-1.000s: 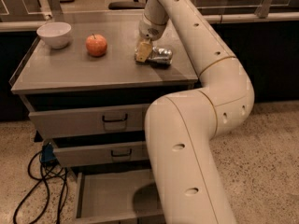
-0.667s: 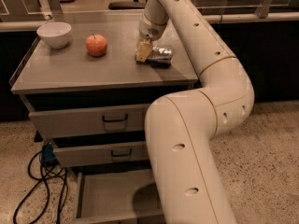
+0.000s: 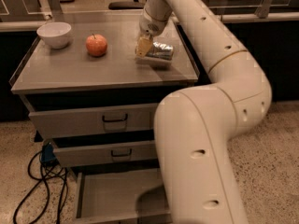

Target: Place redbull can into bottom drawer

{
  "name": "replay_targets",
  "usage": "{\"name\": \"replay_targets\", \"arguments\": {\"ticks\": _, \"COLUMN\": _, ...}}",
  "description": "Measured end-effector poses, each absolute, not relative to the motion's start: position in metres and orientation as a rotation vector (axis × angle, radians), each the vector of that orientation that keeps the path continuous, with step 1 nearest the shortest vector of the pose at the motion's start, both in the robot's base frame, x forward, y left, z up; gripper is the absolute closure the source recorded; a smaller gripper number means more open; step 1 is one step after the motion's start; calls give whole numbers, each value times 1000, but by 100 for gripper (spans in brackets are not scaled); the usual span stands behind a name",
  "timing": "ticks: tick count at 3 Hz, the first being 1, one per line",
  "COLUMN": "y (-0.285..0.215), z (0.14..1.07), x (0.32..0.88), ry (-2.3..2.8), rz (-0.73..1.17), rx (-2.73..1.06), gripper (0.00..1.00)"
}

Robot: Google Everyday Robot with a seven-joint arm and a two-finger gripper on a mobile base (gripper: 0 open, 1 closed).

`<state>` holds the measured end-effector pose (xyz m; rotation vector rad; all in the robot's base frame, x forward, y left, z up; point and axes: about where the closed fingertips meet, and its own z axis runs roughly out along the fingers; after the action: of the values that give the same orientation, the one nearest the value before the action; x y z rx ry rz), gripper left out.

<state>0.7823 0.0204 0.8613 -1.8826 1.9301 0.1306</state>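
Observation:
The redbull can (image 3: 162,51) is held on its side just above the grey cabinet top, near the right edge. My gripper (image 3: 145,46) comes down from above and is at the can's left end, holding it. The bottom drawer (image 3: 110,197) is pulled out below the two shut drawers. Its flat bottom is bare, and my arm's big lower link (image 3: 201,157) covers its right part.
A red apple (image 3: 96,45) and a white bowl (image 3: 54,33) stand on the cabinet top to the left of the can. The two upper drawers (image 3: 93,120) have dark handles. Black cables (image 3: 42,181) lie on the floor to the left of the cabinet.

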Motion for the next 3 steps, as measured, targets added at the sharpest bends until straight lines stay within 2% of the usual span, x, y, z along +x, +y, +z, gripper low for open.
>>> {"name": "replay_targets", "arguments": {"ticks": 1, "y": -1, "z": 918, "x": 765, "ry": 1905, "rz": 49, "rx": -1733, "gripper": 100}}
{"name": "replay_targets", "arguments": {"ticks": 2, "y": -59, "z": 994, "x": 732, "ry": 1896, "rz": -85, "rx": -1456, "gripper": 100}}
{"name": "replay_targets", "arguments": {"ticks": 3, "y": -64, "z": 1068, "x": 670, "ry": 1809, "rz": -113, "rx": -1272, "gripper": 100}}
